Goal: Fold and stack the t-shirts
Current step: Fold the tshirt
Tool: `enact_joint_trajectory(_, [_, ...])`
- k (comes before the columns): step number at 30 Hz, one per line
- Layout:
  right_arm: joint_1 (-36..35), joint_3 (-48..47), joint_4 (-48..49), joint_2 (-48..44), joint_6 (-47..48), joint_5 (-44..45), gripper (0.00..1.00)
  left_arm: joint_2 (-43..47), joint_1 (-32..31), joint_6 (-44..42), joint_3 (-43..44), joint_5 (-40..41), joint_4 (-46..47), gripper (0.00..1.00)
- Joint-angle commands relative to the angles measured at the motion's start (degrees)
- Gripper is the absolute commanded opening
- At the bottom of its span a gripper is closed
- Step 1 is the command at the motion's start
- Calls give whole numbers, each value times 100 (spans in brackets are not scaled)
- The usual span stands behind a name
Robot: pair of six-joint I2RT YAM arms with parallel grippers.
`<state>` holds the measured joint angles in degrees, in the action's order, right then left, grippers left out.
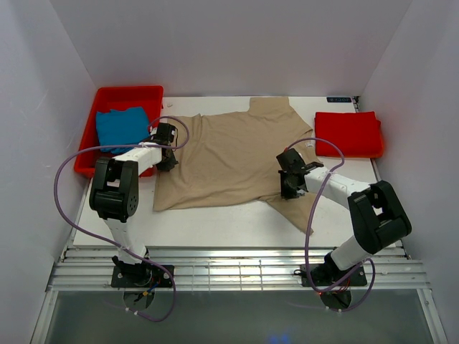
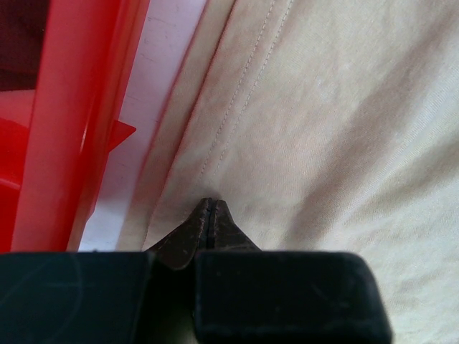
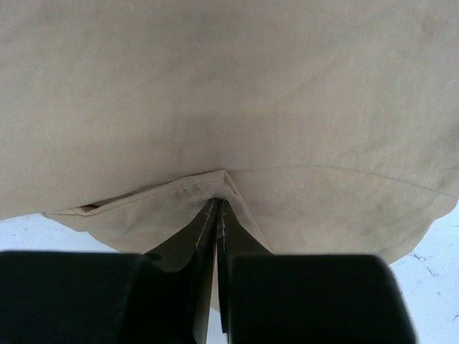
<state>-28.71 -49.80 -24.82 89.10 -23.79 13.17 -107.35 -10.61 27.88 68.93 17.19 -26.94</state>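
The tan-beige t-shirt [image 1: 229,154] lies spread across the middle of the table. My left gripper [image 1: 166,148] is at its left edge, next to the tray; in the left wrist view it [image 2: 209,207] is shut with the tips pinching the tan cloth [image 2: 337,129] near the stitched hem. My right gripper [image 1: 290,177] is at the shirt's right side; in the right wrist view it [image 3: 218,204] is shut on a hemmed fold of the tan shirt [image 3: 229,86]. The blue t-shirt [image 1: 122,127] lies folded in the tray. The red t-shirt [image 1: 348,132] lies folded at the back right.
The rigid red plastic tray [image 1: 107,97] stands at the back left; its wall [image 2: 64,129] is close to my left fingers. White walls enclose the table on three sides. Bare white table [image 3: 430,272] shows beside the shirt.
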Motion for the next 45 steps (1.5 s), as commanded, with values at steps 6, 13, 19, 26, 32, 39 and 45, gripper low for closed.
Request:
enact_joint_trajectory(6, [23,94,65,-271,85,168,13,294,33,-28,16,39,-22,0])
enact_joint_trajectory(13, [23,-73,109,55,68,98,31,311,33,-54,-2,30,-22,0])
enact_joint_trajectory(19, [23,-179,197,195,112,63,33,285,33,-107,16,30,-22,0])
enact_joint_trajectory(26, [58,-337,197,275,199,107,33,206,33,-90,-20,-40,-22,0])
enact_joint_trajectory(32, [85,-539,91,266,217,89,33,180,33,-90,-46,-40,-22,0])
enact_joint_trajectory(39, [94,-724,30,248,287,107,35,92,33,-90,15,-49,-22,0])
enact_joint_trajectory(45, [137,-803,30,608,296,-59,35,56,24,-98,86,-14,-22,0])
